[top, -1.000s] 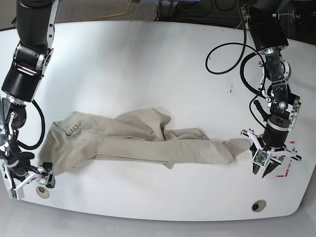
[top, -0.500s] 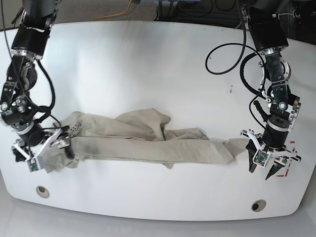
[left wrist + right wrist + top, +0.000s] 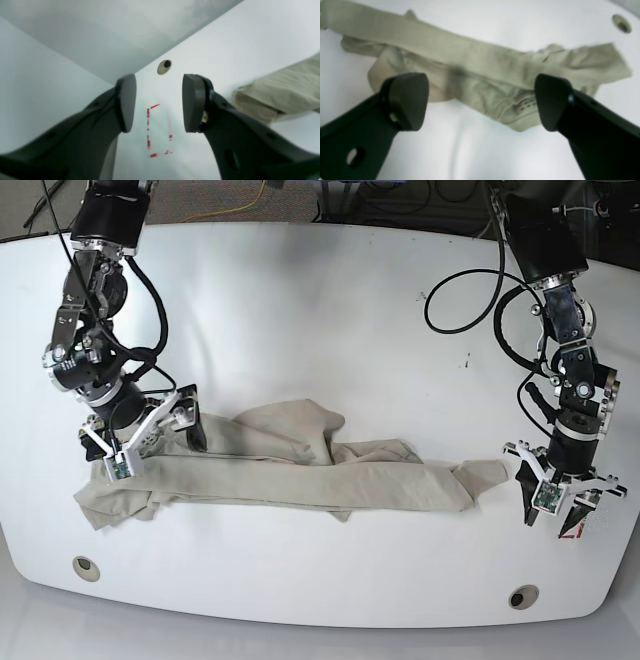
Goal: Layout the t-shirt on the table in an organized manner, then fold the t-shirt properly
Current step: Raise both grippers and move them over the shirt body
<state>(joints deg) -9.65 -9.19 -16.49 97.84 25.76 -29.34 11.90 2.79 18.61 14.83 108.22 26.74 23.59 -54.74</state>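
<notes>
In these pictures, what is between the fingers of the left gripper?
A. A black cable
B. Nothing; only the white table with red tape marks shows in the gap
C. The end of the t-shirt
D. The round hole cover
B. The left gripper stands open over the table, with red tape marks seen through the gap, and the t-shirt lies off to one side, untouched.

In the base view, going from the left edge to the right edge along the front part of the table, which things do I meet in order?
Left grommet hole → right gripper, open above the t-shirt's end → t-shirt stretched across the table → right grommet hole → left gripper, open → red tape mark.
</notes>
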